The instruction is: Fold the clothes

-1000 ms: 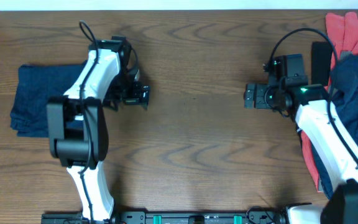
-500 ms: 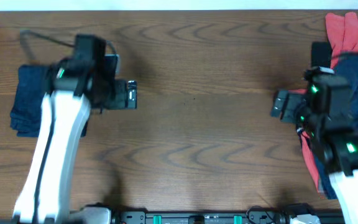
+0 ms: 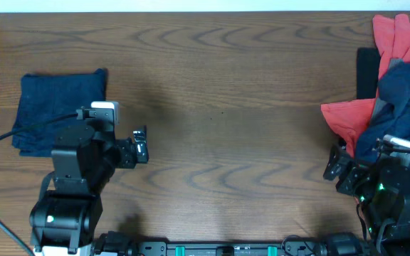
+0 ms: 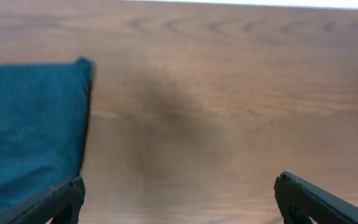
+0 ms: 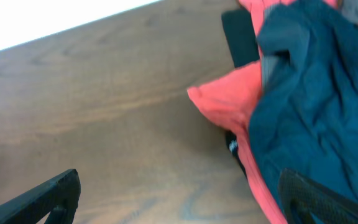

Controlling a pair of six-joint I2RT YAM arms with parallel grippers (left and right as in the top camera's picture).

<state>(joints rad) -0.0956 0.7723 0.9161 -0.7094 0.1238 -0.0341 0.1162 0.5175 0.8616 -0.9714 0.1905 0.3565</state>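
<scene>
Brown wood table (image 3: 219,142). Both arms have lifted higher above the table since 1 s ago. The left gripper (image 3: 140,144) and right gripper (image 3: 335,168) are spread wide, holding nothing. Farther back on the left, the navy shorts (image 3: 55,110) lie folded flat and released, so 1 garment is likely done. At far right, the navy and coral pile (image 3: 397,92) is unfolded and probably next.

the folded shorts (image 3: 59,107) are plain dark navy, tinged teal in the left wrist view. the heap of clothes (image 3: 397,92) mixes coral red with dark navy. the tabletop (image 3: 248,85) is brown with darker wavy wood grain. the left arm (image 3: 73,185) and right arm (image 3: 393,203) are mostly black, each with a small green light.
</scene>
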